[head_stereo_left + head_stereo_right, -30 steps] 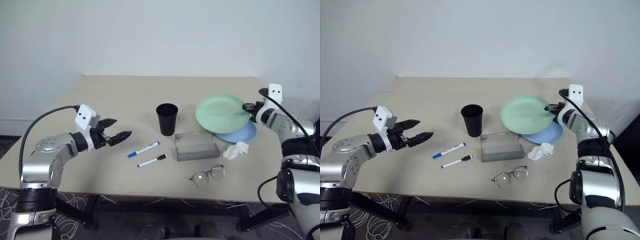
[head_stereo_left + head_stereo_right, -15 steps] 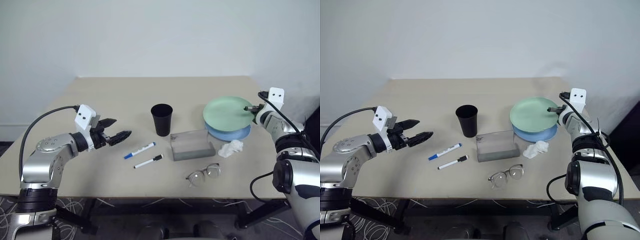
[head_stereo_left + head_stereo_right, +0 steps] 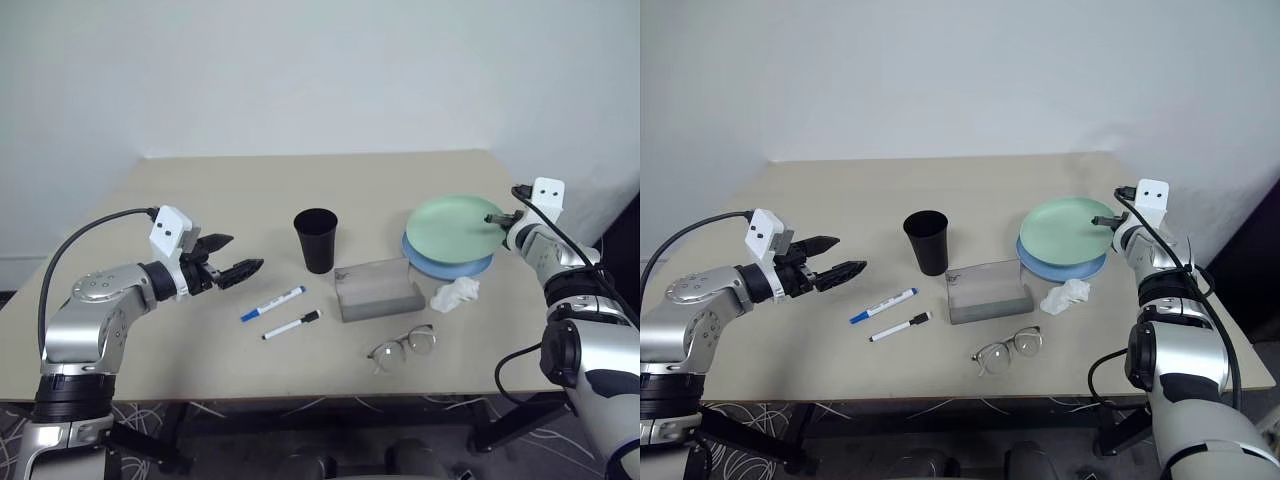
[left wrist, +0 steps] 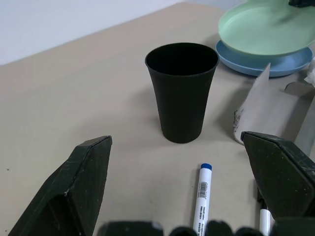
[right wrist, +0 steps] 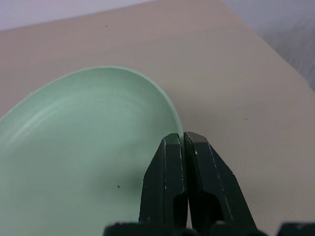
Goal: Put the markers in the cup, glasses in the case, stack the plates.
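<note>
1. Mint-green plate sits over the blue plate, its right rim pinched between the closed fingers of the right gripper; that edge grip likely serves to lay it flat on the blue one, and the stack looks nearly made.
2. Left gripper hangs with fingers wide apart above the table, aimed toward the cup, probably ready for the markers.
3. Blue-capped marker and black-capped marker lie side by side, long axes slanting.
4. Glasses lie near the front edge, just before the case.
</note>
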Controlling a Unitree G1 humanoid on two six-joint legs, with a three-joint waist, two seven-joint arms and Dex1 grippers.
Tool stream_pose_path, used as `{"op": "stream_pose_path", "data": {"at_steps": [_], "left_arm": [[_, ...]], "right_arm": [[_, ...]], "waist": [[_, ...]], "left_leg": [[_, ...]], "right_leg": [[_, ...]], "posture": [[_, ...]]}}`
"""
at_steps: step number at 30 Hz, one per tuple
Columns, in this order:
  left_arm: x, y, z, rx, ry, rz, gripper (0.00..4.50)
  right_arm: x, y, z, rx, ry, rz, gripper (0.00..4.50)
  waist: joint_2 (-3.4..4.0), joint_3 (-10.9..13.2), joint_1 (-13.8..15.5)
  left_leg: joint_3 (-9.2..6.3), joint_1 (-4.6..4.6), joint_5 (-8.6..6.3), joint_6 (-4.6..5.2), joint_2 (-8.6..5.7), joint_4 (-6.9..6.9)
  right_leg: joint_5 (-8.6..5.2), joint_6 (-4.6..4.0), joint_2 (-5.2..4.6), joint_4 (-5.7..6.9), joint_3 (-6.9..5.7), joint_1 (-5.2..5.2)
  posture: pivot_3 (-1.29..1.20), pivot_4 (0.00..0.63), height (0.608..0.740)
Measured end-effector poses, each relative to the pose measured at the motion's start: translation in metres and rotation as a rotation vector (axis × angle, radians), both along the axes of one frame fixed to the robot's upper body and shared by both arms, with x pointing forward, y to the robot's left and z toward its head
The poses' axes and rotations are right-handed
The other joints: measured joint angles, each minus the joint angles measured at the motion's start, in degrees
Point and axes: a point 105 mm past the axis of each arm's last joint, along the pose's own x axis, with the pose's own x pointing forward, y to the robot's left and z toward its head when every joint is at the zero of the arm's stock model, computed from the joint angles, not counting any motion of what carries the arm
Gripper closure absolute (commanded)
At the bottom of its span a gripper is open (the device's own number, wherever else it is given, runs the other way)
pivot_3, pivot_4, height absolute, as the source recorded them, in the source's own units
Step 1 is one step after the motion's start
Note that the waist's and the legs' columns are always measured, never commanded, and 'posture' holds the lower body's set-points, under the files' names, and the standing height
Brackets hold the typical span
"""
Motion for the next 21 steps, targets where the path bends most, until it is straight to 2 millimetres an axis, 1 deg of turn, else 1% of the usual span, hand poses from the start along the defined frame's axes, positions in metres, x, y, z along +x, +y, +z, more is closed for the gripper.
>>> {"op": "stream_pose_path", "data": {"at_steps": [8,21], "left_arm": [[0.000,0.000,0.000,0.001,0.000,0.001,0.00],[0.000,0.000,0.000,0.001,0.000,0.002,0.00]], "right_arm": [[0.000,0.008,-0.008,-0.004,0.028,0.010,4.49],[-0.002,0.007,-0.011,-0.023,0.047,0.005,4.49]], "waist": [[0.00,0.0,0.0],[0.00,0.0,0.0]], "left_leg": [[-0.02,-0.01,0.00,0.00,-0.01,0.00],[-0.01,0.00,0.00,0.00,-0.01,0.00]], "right_leg": [[0.00,0.00,0.00,-0.01,0.00,-0.01],[0.00,0.00,0.00,0.00,0.00,-0.01]], "posture": [[0.00,0.000,0.732],[0.00,0.000,0.732]]}}
